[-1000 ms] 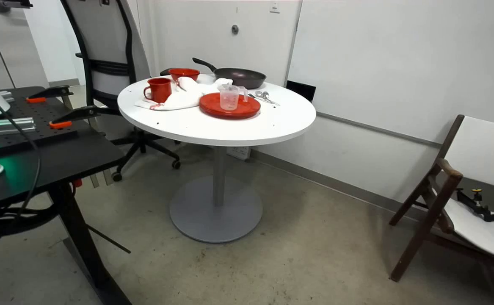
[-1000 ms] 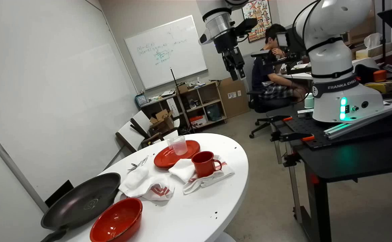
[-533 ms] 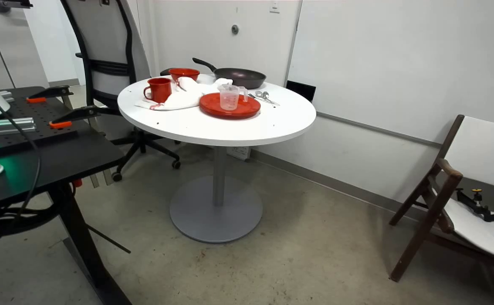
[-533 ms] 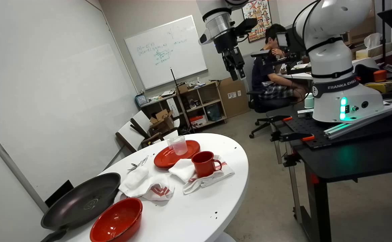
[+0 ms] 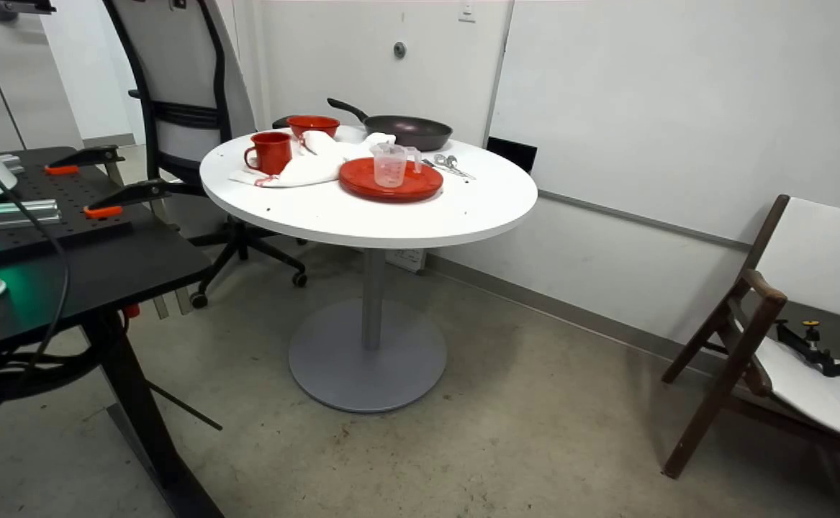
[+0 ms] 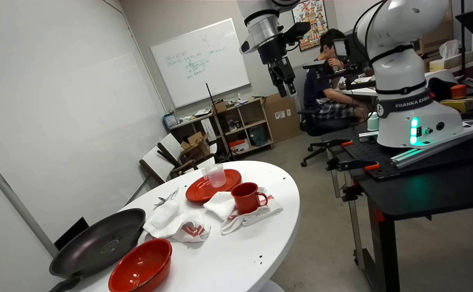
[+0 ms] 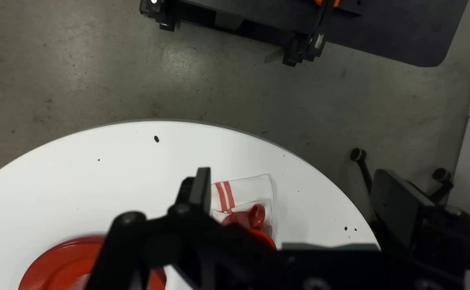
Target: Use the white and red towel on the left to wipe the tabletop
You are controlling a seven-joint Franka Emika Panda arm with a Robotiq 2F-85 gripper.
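Note:
The round white tabletop [image 5: 304,216] shows in both exterior views [image 6: 228,259] and the wrist view [image 7: 118,177], with small dark specks on it. A crumpled white towel with red stripes [image 6: 171,223] lies near the bowl. A folded white-and-red towel [image 6: 256,218] lies under the red mug [image 6: 244,198]; its striped corner shows in the wrist view [image 7: 251,191]. In an exterior view the two towels [image 5: 319,171] overlap. My gripper [image 6: 287,87] hangs well above the table, touching nothing. In the wrist view its fingers [image 7: 299,193] are wide apart and empty; they hide part of the mug.
A red plate [image 6: 195,194] bears a clear measuring cup [image 6: 216,176]. Metal utensils [image 6: 166,198], a black frying pan [image 6: 102,243] and a red bowl [image 6: 143,263] also stand on the tabletop. A black desk [image 6: 414,194] carries the robot base. An office chair [image 5: 182,86] stands behind.

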